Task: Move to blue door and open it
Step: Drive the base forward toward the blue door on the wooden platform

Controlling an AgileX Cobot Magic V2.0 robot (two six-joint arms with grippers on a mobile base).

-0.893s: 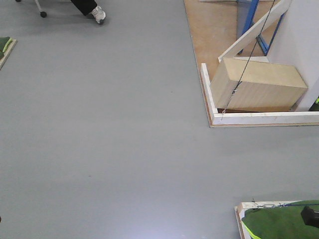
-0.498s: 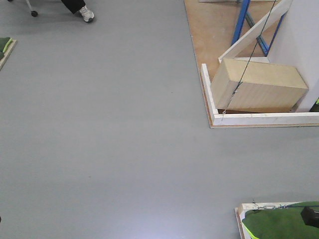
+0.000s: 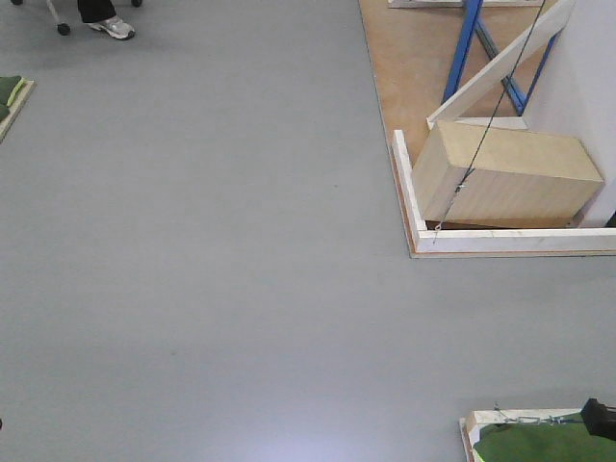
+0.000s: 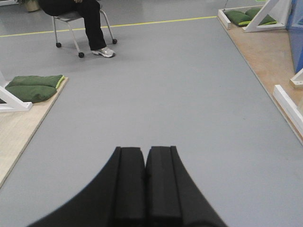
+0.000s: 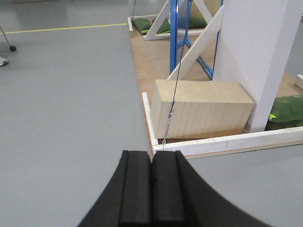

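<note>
Of the blue door I see only blue-painted uprights and braces, standing on the wooden platform at the upper right behind a white diagonal brace. The same blue upright shows far ahead in the right wrist view, and a slice of blue panel at the right edge of the left wrist view. Its handle and lock are out of view. My left gripper is shut and empty above grey floor. My right gripper is shut and empty too, short of the platform's corner.
A pale wooden box lies inside a white kerb, with a thin cable running down to an eyelet. A white wall panel stands to the right. Green cushions lie left. A seated person is far ahead.
The platform, the box and the green cushion at the bottom right have slid slightly down the front view. The person's shoe at the top has moved left.
</note>
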